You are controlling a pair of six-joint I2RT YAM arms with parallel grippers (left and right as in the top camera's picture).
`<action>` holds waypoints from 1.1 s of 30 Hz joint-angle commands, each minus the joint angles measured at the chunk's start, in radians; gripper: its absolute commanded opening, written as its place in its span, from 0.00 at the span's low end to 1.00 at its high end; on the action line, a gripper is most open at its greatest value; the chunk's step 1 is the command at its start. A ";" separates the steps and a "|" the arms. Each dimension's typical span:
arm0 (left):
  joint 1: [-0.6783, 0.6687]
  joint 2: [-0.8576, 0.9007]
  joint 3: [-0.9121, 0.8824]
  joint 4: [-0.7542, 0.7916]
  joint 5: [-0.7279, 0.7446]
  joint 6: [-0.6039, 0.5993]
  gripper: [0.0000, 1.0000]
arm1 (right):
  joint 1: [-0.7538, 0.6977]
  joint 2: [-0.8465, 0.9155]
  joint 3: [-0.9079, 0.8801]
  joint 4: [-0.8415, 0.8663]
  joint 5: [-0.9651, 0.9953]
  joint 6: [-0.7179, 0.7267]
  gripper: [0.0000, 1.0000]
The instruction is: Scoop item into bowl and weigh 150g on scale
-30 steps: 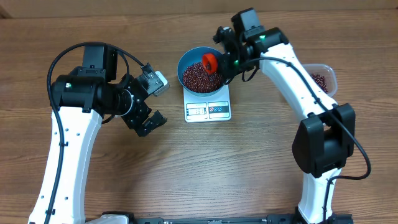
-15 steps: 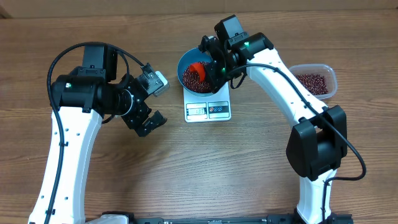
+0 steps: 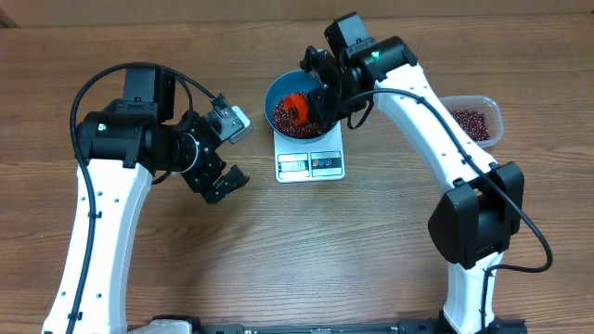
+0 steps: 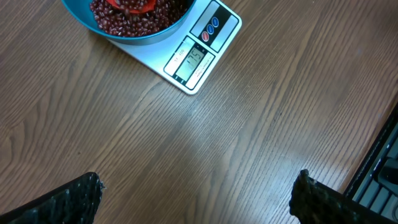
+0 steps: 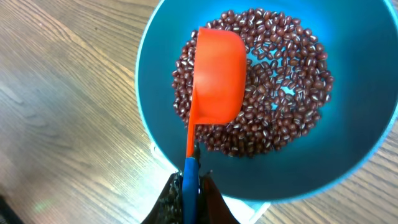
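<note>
Pinching the thin handle of the small orange-red plastic scoop, the right gripper has its jaws pressed tight around it. The scoop's smooth rounded back faces up, low over the heap of tiny dark red-brown beans inside the round deep blue bowl. The bowl stands on the flat white rectangular kitchen scale. The left gripper hangs over the bare wood-grain table near the scale, with its jaws spread wide and touching nothing. In the left wrist view, the two textured black fingertips show. The scale's display digits are too small to read with certainty. The right arm partly hides the clear rectangular plastic tub, which also holds beans.
</note>
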State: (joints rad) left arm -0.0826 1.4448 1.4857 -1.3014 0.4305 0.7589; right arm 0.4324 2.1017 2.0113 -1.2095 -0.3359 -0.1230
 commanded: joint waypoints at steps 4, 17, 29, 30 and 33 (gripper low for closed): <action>0.004 -0.012 0.020 0.000 0.004 -0.007 1.00 | -0.009 -0.042 0.067 -0.031 -0.010 -0.006 0.04; 0.004 -0.012 0.020 0.000 0.004 -0.007 1.00 | -0.013 -0.105 0.067 -0.047 -0.011 -0.007 0.04; 0.004 -0.012 0.020 0.000 0.004 -0.007 1.00 | -0.103 -0.116 0.067 -0.083 -0.243 -0.007 0.04; 0.004 -0.012 0.020 0.000 0.004 -0.007 1.00 | -0.116 -0.116 0.067 -0.084 -0.266 -0.007 0.04; 0.004 -0.012 0.020 0.000 0.004 -0.007 0.99 | -0.163 -0.116 0.067 -0.096 -0.336 -0.008 0.04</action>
State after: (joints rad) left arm -0.0826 1.4448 1.4857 -1.3018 0.4305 0.7589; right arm 0.3115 2.0323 2.0464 -1.3006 -0.5549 -0.1268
